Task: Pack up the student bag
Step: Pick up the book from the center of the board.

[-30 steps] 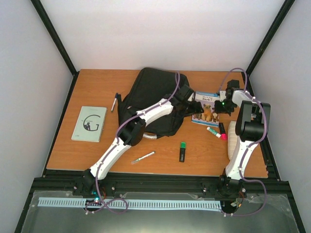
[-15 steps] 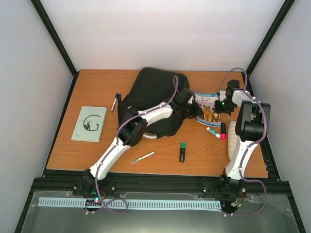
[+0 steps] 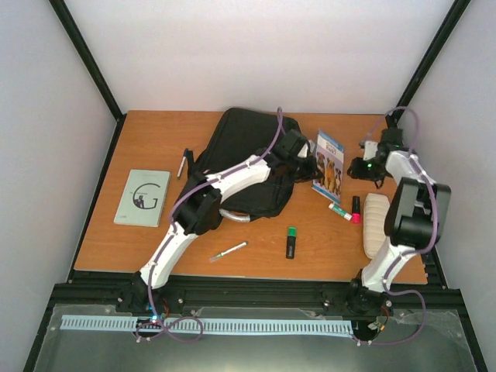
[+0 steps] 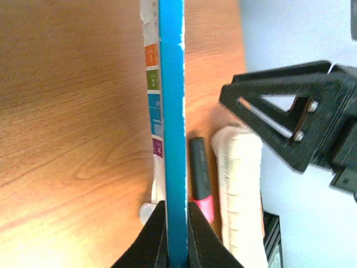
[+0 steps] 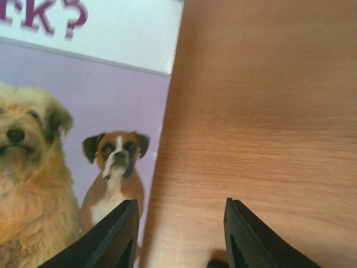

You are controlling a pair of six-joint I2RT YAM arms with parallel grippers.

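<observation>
The left pincer (image 4: pixel 176 223) is clamped on one edge of the dog picture book (image 3: pixel 328 165) and holds it on edge over the table (image 3: pixel 155 139). An upright book is judged easier to slide into a bag opening. The student bag (image 3: pixel 244 151) lies at the table's back centre, just left of the book. The right pincer (image 5: pixel 178 223) stands partly apart and empty, facing the cover.

Dog book (image 3: pixel 328 165) on edge beside student bag (image 3: pixel 242 139)

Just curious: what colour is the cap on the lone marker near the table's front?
Green cap, clearest in the top external view.
</observation>
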